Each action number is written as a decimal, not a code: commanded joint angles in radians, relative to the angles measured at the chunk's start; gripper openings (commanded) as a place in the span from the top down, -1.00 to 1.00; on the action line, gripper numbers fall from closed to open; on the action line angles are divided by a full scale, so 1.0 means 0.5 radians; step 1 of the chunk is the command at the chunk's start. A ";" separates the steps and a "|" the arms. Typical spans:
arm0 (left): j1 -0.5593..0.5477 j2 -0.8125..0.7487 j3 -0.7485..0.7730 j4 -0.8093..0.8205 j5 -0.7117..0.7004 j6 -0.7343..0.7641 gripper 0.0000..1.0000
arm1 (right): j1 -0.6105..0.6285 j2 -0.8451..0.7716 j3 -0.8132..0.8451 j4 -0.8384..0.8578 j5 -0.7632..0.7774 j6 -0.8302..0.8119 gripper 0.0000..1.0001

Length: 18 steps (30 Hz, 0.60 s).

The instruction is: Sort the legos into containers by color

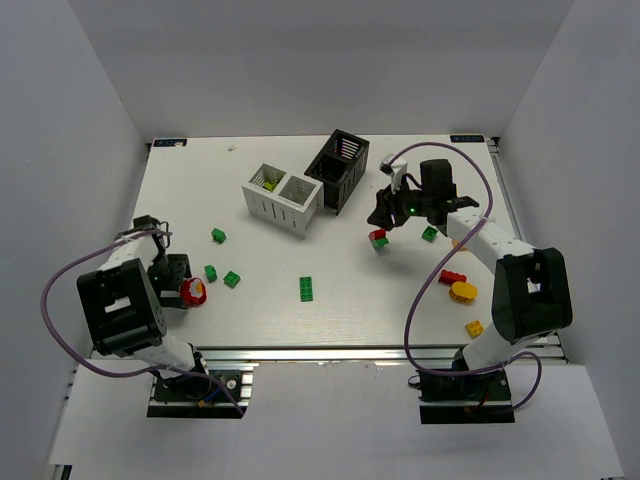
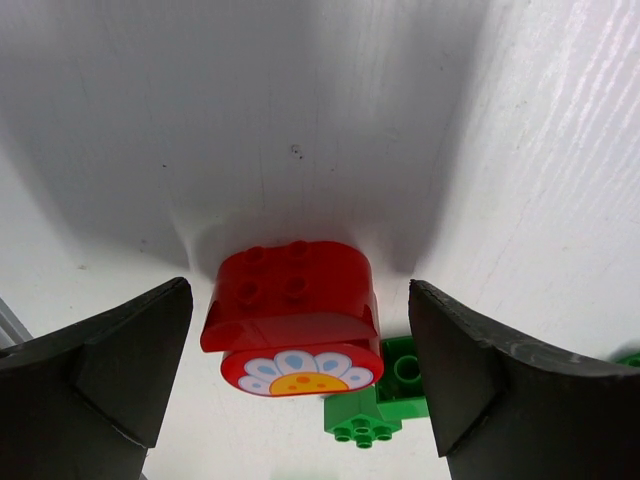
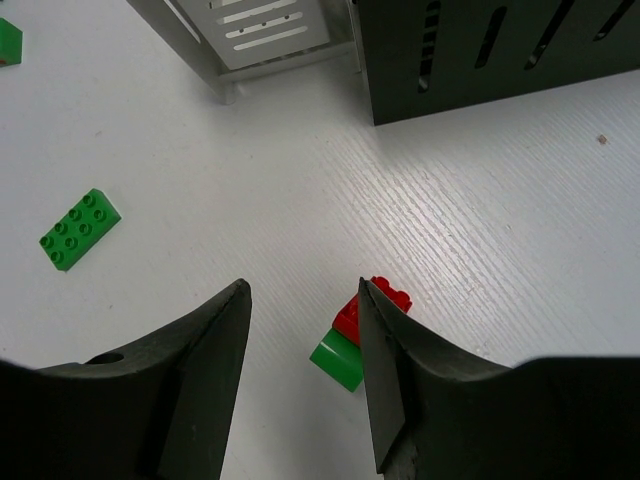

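Note:
A red rounded lego with a flower face (image 2: 290, 300) lies between the fingers of my left gripper (image 2: 300, 335), which is open with a gap on each side. A green lego (image 2: 385, 400) touches its right end. In the top view the left gripper (image 1: 184, 287) sits at the left of the table over this red lego (image 1: 194, 293). My right gripper (image 3: 303, 290) is open and empty above a joined red and green lego (image 3: 345, 345), partly hidden by the right finger. In the top view the right gripper (image 1: 386, 217) hovers just right of the black container (image 1: 338, 168). The white container (image 1: 283, 198) holds a lime lego.
Green legos lie loose at mid-left (image 1: 218, 236), (image 1: 231, 279) and centre (image 1: 307, 288). A green lego (image 1: 430, 233), a red one (image 1: 452, 277) and yellow ones (image 1: 463, 291), (image 1: 475, 327) lie by the right arm. The right wrist view shows both containers' walls (image 3: 480, 60), (image 3: 250, 30).

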State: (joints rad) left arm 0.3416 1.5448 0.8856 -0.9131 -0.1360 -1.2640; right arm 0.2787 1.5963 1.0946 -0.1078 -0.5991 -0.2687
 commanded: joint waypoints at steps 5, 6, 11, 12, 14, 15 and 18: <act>0.013 0.031 -0.041 0.062 0.017 -0.021 -0.96 | -0.023 -0.042 -0.011 0.059 -0.038 0.019 -0.04; 0.013 0.031 -0.050 0.071 0.026 -0.028 -0.96 | -0.024 -0.045 -0.011 0.056 -0.038 0.022 -0.04; 0.013 0.046 -0.071 0.090 0.060 -0.049 -0.96 | -0.027 -0.045 -0.011 0.056 -0.032 0.022 -0.04; 0.010 0.046 -0.075 0.093 0.066 -0.061 -0.96 | -0.027 -0.045 -0.011 0.056 -0.032 0.019 -0.04; 0.013 0.043 -0.090 0.093 0.085 -0.083 -0.96 | -0.027 -0.042 -0.011 0.056 -0.029 0.019 -0.04; 0.013 0.037 -0.096 0.099 0.088 -0.095 -0.96 | -0.030 -0.042 -0.011 0.056 -0.029 0.022 -0.04; 0.013 0.028 -0.117 0.102 0.094 -0.116 -0.93 | -0.030 -0.042 -0.011 0.056 -0.032 0.022 -0.04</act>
State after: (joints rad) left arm 0.3443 1.5677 0.8547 -0.8730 -0.0895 -1.2953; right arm 0.2691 1.5963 1.0946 -0.1047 -0.6022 -0.2680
